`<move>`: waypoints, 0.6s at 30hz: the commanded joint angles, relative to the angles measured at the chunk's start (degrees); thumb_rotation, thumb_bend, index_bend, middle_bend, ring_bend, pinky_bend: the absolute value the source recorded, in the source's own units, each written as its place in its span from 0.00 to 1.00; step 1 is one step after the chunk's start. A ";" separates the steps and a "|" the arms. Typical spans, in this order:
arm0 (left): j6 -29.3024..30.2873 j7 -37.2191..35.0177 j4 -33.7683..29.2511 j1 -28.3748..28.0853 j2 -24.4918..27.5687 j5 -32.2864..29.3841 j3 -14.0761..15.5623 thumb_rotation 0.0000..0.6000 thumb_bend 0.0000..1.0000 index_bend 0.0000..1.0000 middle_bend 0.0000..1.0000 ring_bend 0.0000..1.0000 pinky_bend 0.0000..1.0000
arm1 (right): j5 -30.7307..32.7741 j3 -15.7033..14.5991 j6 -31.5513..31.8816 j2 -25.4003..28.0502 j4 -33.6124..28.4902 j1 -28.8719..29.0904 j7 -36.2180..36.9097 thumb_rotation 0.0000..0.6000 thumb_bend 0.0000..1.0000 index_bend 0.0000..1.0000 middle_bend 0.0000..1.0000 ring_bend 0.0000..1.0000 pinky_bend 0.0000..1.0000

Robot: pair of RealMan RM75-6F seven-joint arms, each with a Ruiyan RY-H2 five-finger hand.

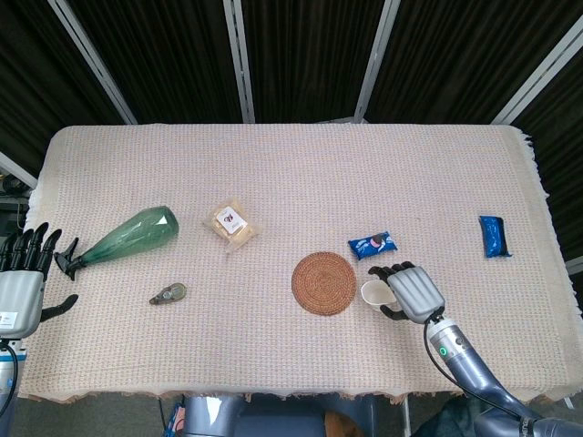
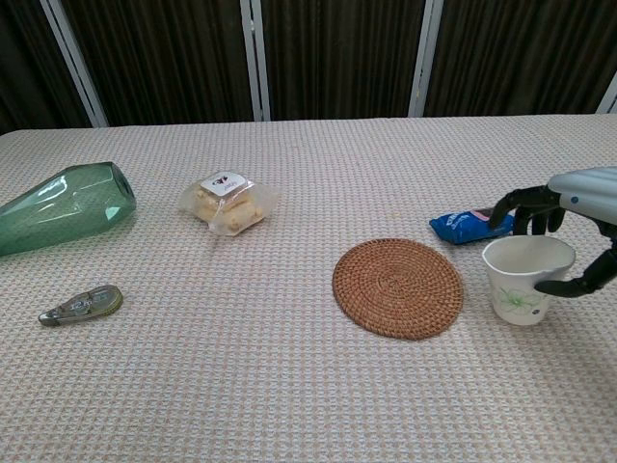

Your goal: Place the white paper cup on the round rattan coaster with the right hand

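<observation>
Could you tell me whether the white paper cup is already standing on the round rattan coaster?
No, the white paper cup stands on the tablecloth to the right of the round rattan coaster, with the right hand around it.

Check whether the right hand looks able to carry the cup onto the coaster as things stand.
Probably yes: the right hand is around the white paper cup, and the bare rattan coaster lies just beside it with nothing between.
</observation>
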 commanded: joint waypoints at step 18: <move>-1.74 -1.46 0.06 -0.07 0.84 -2.51 -1.39 1.00 0.00 0.00 0.00 0.00 0.00 | 9.07 7.58 -5.85 -8.31 1.36 11.17 -4.68 1.00 0.19 0.26 0.40 0.36 0.34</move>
